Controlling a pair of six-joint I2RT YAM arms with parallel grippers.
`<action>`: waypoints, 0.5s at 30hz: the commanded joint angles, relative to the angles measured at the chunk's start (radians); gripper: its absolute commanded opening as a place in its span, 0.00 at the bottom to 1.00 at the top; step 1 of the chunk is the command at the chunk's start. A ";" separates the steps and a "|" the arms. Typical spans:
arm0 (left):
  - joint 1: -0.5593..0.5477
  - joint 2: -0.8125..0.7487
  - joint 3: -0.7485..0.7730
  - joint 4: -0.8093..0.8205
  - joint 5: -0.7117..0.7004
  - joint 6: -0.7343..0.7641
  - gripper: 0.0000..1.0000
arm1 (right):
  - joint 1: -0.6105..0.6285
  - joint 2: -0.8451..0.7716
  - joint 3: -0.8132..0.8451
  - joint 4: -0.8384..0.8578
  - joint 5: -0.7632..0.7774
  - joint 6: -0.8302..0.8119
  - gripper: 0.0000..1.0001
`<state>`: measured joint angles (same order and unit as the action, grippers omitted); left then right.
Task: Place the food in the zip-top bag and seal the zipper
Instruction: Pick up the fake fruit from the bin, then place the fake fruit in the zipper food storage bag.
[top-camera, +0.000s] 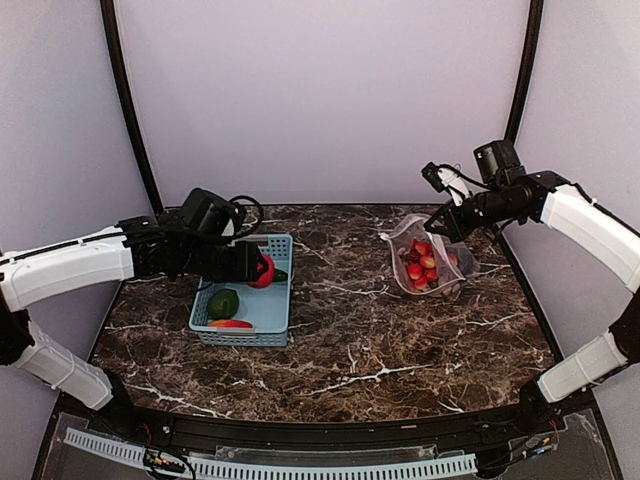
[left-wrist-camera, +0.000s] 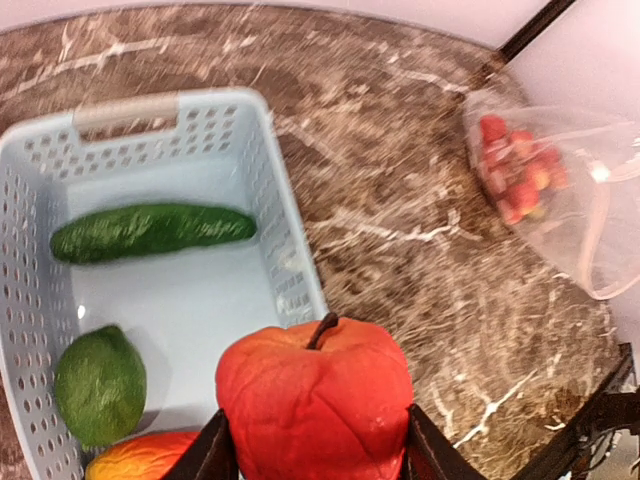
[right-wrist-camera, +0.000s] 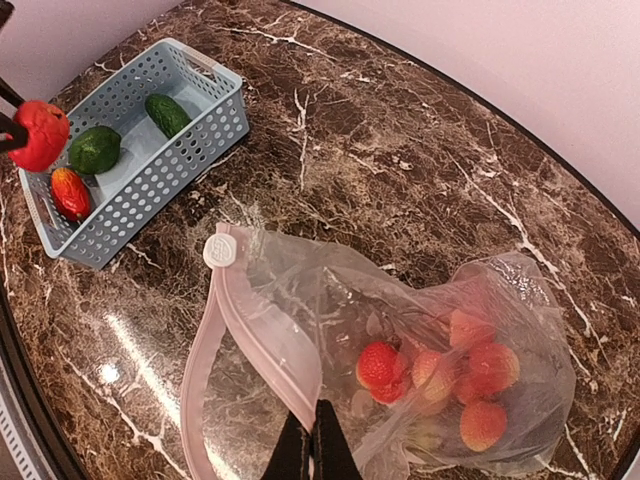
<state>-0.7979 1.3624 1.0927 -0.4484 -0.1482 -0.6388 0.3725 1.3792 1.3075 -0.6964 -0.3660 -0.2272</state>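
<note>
The left jaws clamp the red toy apple (left-wrist-camera: 315, 395) just over the blue basket (top-camera: 270, 322), the right jaws pinch the zip-top bag (right-wrist-camera: 300, 290) by its mouth rim across the counter (top-camera: 380, 340): mid-transfer, I judge, next needing a carry to that open mouth.

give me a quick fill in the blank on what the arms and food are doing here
The left gripper grips a ____ round fruit.
The basket has ____ pieces of food lying in it: cucumber, avocado, pepper.
The right gripper pinches the mouth edge of the zip-top ____, which holds small red and peach fruits.
Missing words: red; three; bag.
</note>
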 joint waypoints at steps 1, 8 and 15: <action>-0.033 -0.056 0.024 0.187 0.072 0.162 0.28 | -0.001 -0.022 0.016 -0.001 -0.004 -0.001 0.00; -0.188 0.039 0.162 0.457 0.221 0.364 0.27 | 0.000 0.016 0.094 -0.046 -0.055 0.002 0.00; -0.257 0.255 0.318 0.592 0.300 0.347 0.28 | 0.033 0.093 0.235 -0.095 -0.097 0.034 0.00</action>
<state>-1.0389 1.5349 1.3308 0.0357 0.0841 -0.3176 0.3779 1.4334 1.4612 -0.7677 -0.4263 -0.2108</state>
